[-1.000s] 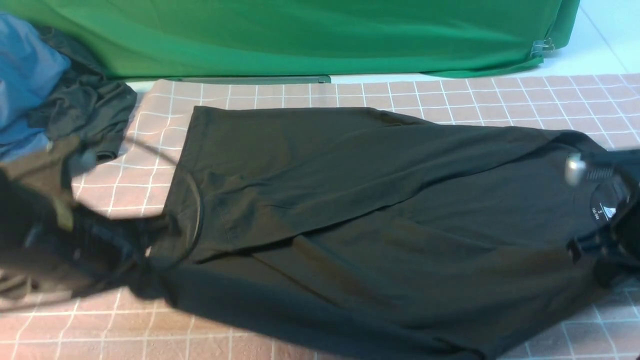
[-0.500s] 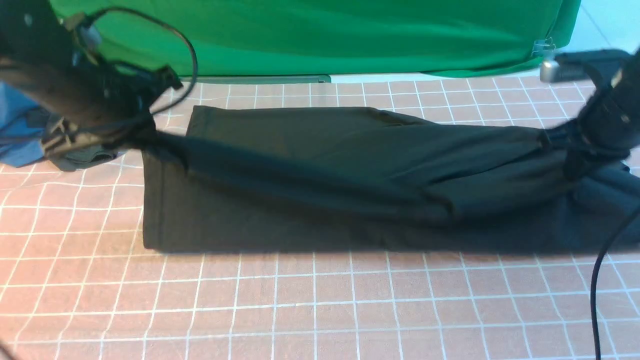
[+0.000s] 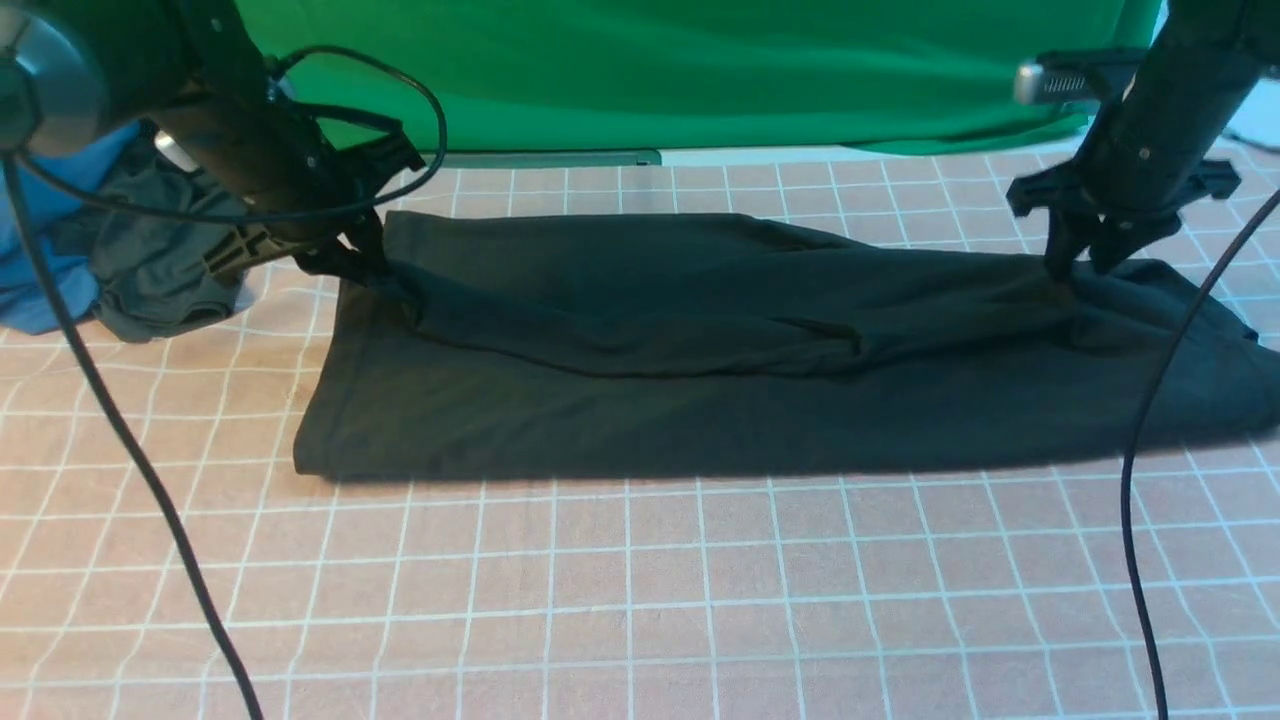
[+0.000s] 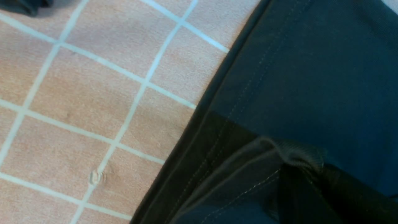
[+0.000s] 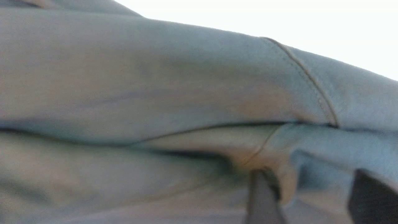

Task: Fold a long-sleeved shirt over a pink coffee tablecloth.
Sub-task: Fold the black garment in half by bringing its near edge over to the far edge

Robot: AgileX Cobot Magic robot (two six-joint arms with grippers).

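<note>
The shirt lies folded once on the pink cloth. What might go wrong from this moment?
The left gripper is shut on the long-sleeved shirt at its hem; pulling away before it opens would likely drag the fold open.
The right gripper is open, but a ridge of fabric sits between its fingers; lifting may snag it.
The hanging cable may brush the shirt.

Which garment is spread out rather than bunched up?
The black long-sleeved shirt; the dark grey garment and blue garment sit crumpled at far left.
</note>
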